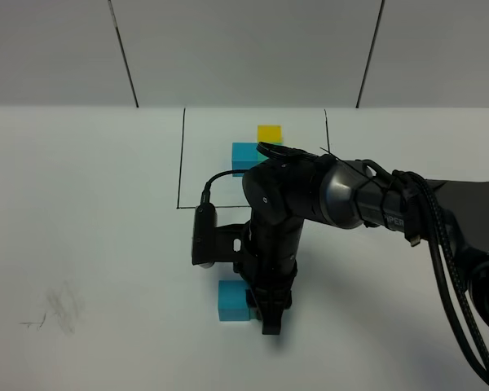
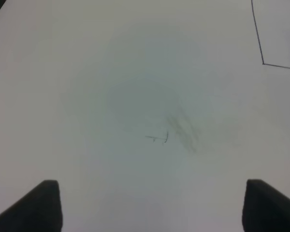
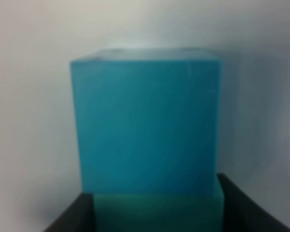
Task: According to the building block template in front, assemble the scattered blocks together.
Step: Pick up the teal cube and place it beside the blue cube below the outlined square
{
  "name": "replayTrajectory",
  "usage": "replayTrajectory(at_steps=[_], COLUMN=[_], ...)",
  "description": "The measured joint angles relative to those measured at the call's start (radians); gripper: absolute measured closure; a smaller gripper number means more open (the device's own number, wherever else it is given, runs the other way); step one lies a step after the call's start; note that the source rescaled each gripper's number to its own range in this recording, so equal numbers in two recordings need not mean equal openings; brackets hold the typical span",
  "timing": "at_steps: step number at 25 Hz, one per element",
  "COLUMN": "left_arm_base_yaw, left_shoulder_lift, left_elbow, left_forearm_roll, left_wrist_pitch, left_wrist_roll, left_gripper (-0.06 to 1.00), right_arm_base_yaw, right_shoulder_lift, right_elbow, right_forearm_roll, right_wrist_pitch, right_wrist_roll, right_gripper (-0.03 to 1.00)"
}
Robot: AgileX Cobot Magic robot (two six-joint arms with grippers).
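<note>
The template sits at the back inside a thin black drawn frame [image 1: 181, 163]. Its yellow cube [image 1: 270, 133] and blue cube [image 1: 244, 155] show; its teal-green cube is hidden by my right arm. My right gripper [image 1: 269, 320] reaches across the middle and points down at the table front. In the right wrist view it [image 3: 154, 215] is shut on the loose teal-green cube [image 3: 154, 209], which sits flush against the loose blue cube [image 3: 145, 121]. That blue cube [image 1: 233, 301] rests on the table just left of the gripper. The loose yellow cube is not visible. My left gripper [image 2: 150, 208] is open and empty.
A faint grey scuff mark [image 1: 61, 309] lies on the white table at the front left; it also shows below the left gripper [image 2: 176, 133]. A corner of the black frame line [image 2: 263, 63] appears in the left wrist view. The right arm's cable bundle [image 1: 448, 269] hangs at the right.
</note>
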Motion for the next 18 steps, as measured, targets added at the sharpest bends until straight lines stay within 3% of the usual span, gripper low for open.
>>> replayTrajectory(at_steps=[15,17,18], left_arm_base_yaw=[0.000,0.000,0.000], left_shoulder_lift=[0.000,0.000,0.000], left_elbow=[0.000,0.000,0.000], left_forearm_roll=[0.000,0.000,0.000], left_wrist_pitch=[0.000,0.000,0.000], left_wrist_roll=[0.000,0.000,0.000], left_gripper=[0.04,0.04,0.04], right_arm_base_yaw=[0.000,0.000,0.000], right_shoulder_lift=[0.008,0.017,0.020], right_elbow=[-0.009,-0.010,-0.013], right_forearm_roll=[0.000,0.000,0.002], right_wrist_pitch=[0.012,0.016,0.024], right_wrist_roll=[0.054,0.075,0.087], right_gripper=[0.93,0.84,0.75])
